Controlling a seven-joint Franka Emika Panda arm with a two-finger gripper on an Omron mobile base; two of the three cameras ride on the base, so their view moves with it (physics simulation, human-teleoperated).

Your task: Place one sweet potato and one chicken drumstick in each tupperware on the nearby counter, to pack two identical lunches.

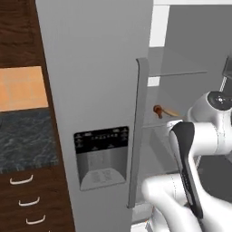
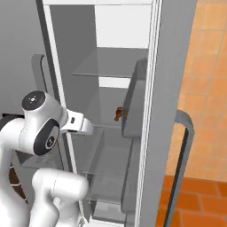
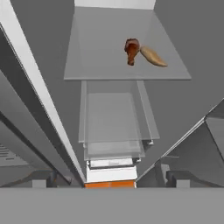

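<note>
On a glass shelf (image 3: 100,52) inside the open fridge lie one reddish-brown chicken drumstick (image 3: 131,50) and one tan sweet potato (image 3: 153,57), touching end to end. Both also show past the fridge handle, the drumstick (image 1: 157,110) beside the sweet potato (image 1: 171,112); the drumstick (image 2: 118,113) peeks out beside a door bin. My gripper (image 3: 109,180) hangs in front of and above that shelf, open, with nothing between its fingers (image 3: 43,180). The dark marbled counter (image 1: 27,140) lies to the left. The tupperware containers are out of view.
The closed left fridge door carries a dispenser panel (image 1: 100,156) and a tall handle (image 1: 138,131). The right door (image 2: 173,88) stands open with its handle (image 2: 184,146) sticking out. Clear drawers (image 3: 111,122) sit under the shelf. Cabinet drawers (image 1: 27,199) are below the counter.
</note>
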